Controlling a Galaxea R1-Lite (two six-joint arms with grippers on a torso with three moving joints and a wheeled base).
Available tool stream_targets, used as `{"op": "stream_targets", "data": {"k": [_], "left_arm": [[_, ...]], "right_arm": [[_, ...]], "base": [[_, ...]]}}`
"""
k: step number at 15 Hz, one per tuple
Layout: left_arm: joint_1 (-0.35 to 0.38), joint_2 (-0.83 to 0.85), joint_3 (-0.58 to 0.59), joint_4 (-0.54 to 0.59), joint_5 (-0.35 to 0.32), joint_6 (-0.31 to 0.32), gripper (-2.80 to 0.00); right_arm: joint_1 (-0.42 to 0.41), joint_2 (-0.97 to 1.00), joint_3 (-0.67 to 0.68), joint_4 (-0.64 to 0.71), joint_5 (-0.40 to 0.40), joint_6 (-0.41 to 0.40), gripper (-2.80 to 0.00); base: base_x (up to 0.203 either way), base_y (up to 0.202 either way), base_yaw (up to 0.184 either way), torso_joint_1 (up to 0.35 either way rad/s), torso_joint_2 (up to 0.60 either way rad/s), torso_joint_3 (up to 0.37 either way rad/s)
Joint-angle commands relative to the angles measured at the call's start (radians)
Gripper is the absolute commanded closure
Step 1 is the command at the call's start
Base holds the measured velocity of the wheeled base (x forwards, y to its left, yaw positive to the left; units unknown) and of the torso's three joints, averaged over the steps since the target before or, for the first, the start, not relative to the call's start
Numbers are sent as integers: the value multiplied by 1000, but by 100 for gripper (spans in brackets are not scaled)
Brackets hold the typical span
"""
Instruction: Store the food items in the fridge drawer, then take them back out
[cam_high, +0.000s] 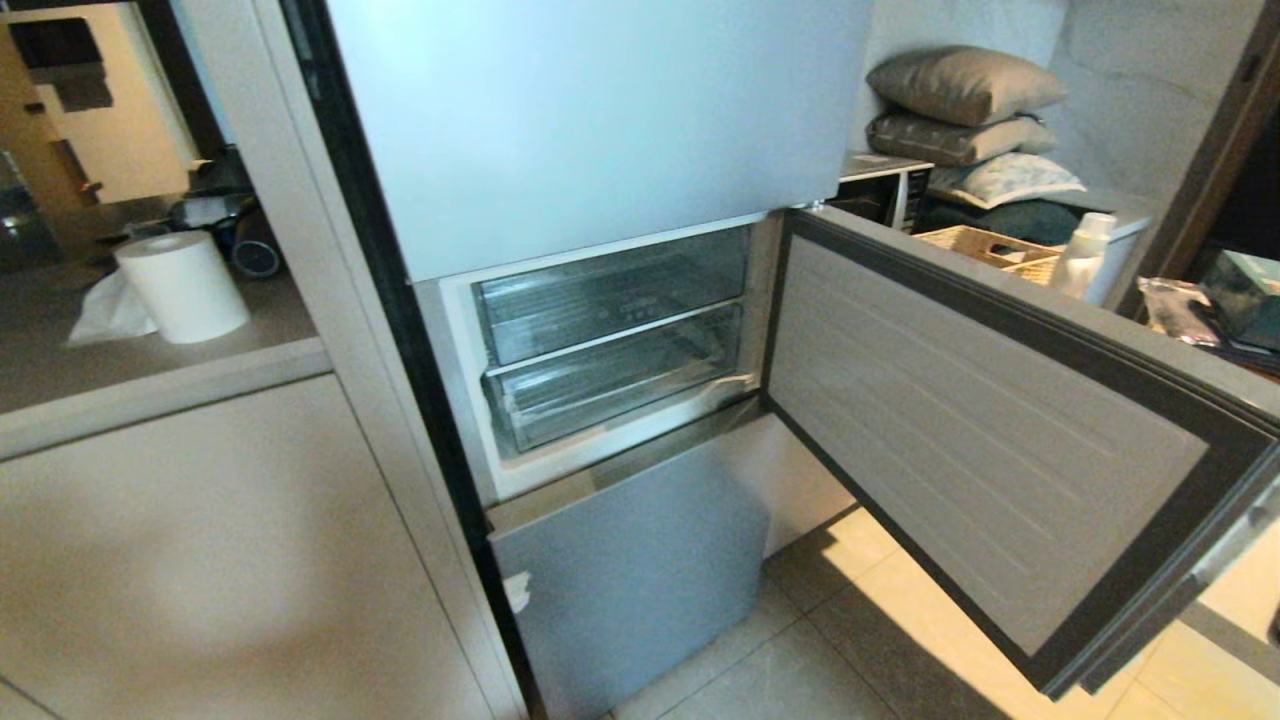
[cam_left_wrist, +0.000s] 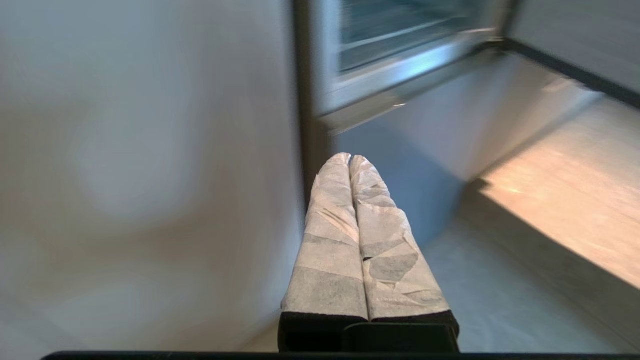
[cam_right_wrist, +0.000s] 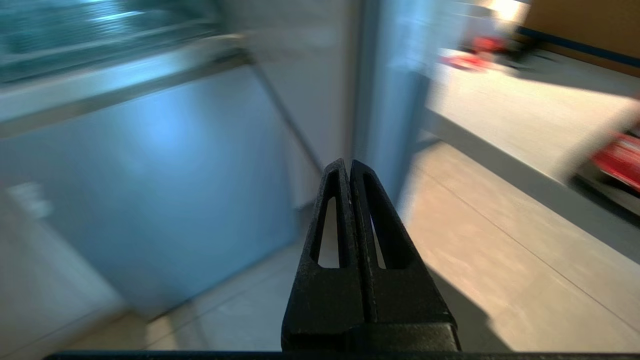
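1. Head view shows us facing a fridge whose middle door (cam_high: 990, 440) stands swung wide to our right, baring a compartment with 2 clear plastic drawers stacked one above the other.

2. We take the lower one as the fridge drawer (cam_high: 615, 385) of the task; it sits pushed in, with its long axis running side to side across the opening, and the upper drawer (cam_high: 610, 295) rests just above it. Both look bare of food from here.

3. We see no food items in any view. Blurred red shapes show far off in the right wrist view, but we cannot tell what they are.

4. Neither arm appears in the head view. Our left hand (cam_left_wrist: 350, 159), its fingers wrapped in pale tape, is pressed together and holds nothing; in its wrist view the open compartment lies ahead of and above the fingertips.

5. Our right hand (cam_right_wrist: 347, 162), with bare black fingers, is likewise together and holds nothing; it points at the closed bottom fridge panel (cam_right_wrist: 150, 175) and the tiled floor (cam_right_wrist: 475, 260), with the drawers up and off to one side.

6. We judge that both hands hang low, below the drawer's level, so any reach must go up and forward; neither looks clearly nearer.
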Motion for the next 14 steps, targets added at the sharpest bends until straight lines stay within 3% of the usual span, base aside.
{"op": "stream_targets", "data": {"k": [1, 9, 14], "left_arm": [[0, 0, 2, -2, 0, 0, 0], [0, 0, 2, -2, 0, 0, 0], [0, 0, 2, -2, 0, 0, 0]], "right_arm": [[0, 1, 0, 0, 0, 0, 0], [0, 0, 0, 0, 0, 0, 0], [0, 0, 0, 0, 1, -5, 0]], "base": [[0, -7, 178, 5, 5, 2], [2, -8, 166, 0, 2, 3], [0, 0, 15, 1, 0, 1]]}}
